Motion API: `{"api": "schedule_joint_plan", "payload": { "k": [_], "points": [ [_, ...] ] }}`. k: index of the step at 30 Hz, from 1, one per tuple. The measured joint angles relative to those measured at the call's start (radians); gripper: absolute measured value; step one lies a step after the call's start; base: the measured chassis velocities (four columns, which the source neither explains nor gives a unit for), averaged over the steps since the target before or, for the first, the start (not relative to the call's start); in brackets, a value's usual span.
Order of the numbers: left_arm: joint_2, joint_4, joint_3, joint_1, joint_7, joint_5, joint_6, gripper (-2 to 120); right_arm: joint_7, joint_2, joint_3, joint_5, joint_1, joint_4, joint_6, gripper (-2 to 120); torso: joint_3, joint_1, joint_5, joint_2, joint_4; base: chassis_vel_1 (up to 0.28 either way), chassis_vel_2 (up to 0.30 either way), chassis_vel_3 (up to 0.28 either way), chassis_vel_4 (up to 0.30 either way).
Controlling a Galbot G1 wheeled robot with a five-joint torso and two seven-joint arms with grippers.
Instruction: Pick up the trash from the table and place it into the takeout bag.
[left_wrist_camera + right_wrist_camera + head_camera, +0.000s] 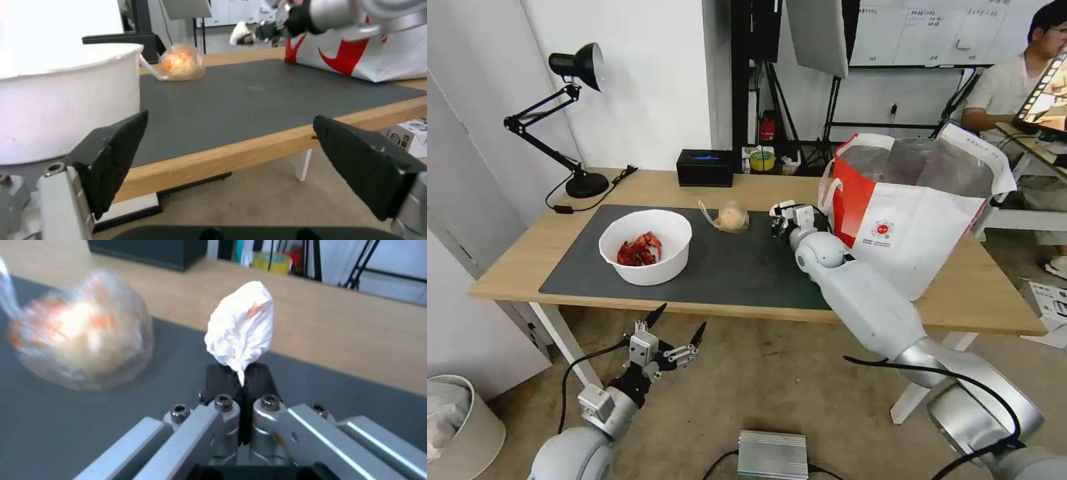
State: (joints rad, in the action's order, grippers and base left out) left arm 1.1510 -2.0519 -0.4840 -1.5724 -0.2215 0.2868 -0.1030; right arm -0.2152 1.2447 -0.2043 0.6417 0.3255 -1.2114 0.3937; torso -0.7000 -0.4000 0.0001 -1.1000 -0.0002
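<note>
My right gripper (240, 373) is shut on a crumpled white tissue (240, 326), held just above the dark mat (727, 267), left of the takeout bag (914, 220). From the left wrist view the tissue (242, 33) hangs in the air beside the bag's red panel (351, 53). A small knotted clear bag with tan contents (732, 217) lies on the mat close to the right gripper (778, 223). The white bowl (654, 270) holding red shells (639, 250) sits on the mat's left part. My left gripper (677, 327) hangs open in front of the table's front edge (627, 301), empty.
A black desk lamp (577, 100) stands at the table's back left and a black box (705, 167) at the back middle. On the floor are a white bin (454, 427) at the left and a silver box (772, 455) between my arms.
</note>
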Motion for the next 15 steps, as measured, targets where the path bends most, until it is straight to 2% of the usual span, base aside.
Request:
{"api": "schedule_joint_plan", "payload": {
  "k": [7, 15],
  "points": [
    [0.007, -0.013, -0.008, -0.017, 0.000, -0.006, 0.000, 100, -0.055, -0.091, 0.005, 0.064, 0.050, -0.257, 0.048, 0, 0.000, 0.000, -0.0001, 0.000, 0.0000, 0.000, 0.000, 0.000, 0.000],
    [0.027, -0.038, -0.033, -0.045, 0.000, -0.018, 0.000, 100, -0.084, -0.127, 0.007, 0.069, 0.077, -0.401, 0.077, 0, 0.000, 0.000, -0.0001, 0.000, 0.0001, 0.000, 0.000, 0.000, 0.000]
  ]
}}
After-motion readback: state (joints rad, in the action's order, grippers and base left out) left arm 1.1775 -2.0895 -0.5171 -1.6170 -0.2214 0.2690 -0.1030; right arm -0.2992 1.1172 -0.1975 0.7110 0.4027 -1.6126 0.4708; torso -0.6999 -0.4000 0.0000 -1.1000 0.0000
